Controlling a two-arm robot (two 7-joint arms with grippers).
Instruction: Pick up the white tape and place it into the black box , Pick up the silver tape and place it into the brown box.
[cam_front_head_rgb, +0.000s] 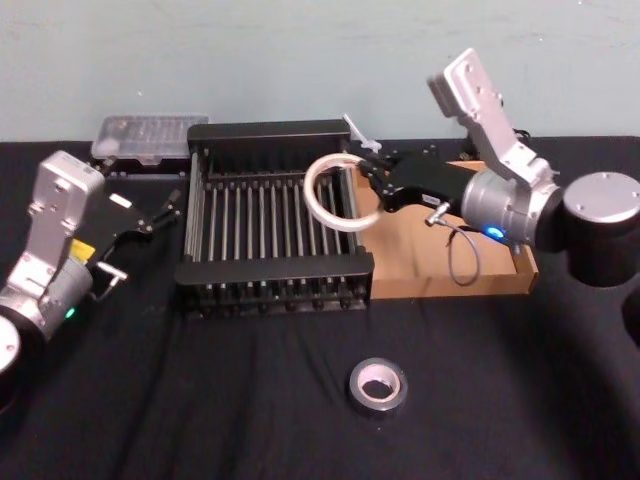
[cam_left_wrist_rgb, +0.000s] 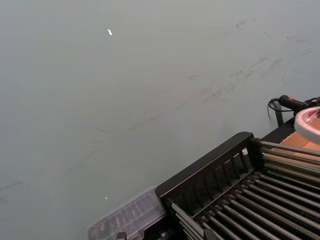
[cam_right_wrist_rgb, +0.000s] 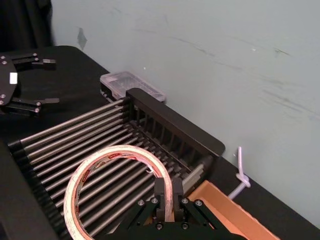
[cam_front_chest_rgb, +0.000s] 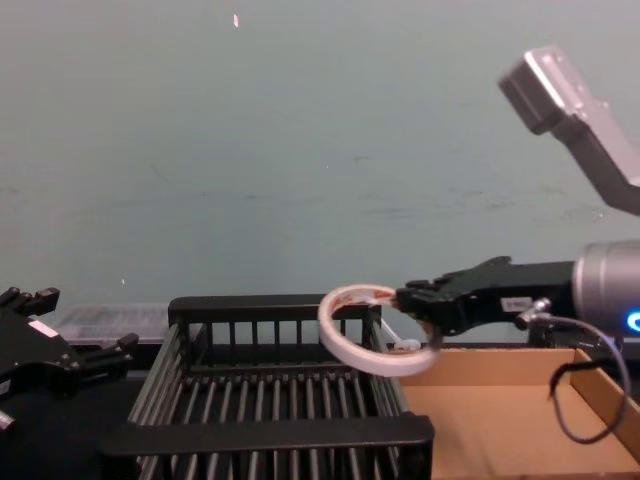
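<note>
The right gripper (cam_front_head_rgb: 362, 172) grips the white tape (cam_front_head_rgb: 334, 193) above the black box (cam_front_head_rgb: 273, 279), not yet dropped, the left gripper (cam_front_head_rgb: 158, 214) idles open, and the silver tape (cam_front_head_rgb: 378, 385) waits on the surface (cam_front_head_rgb: 200, 400)

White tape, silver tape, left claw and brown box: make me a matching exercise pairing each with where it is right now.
Things:
1. white tape
2. silver tape
3. left claw
4. brown box

Places:
A. lying flat on the black cloth, near side
B. to the right of the black box
C. held by the right claw above the crate
D. open, left of the crate

Pairs: 1-C, 2-A, 3-D, 4-B
</note>
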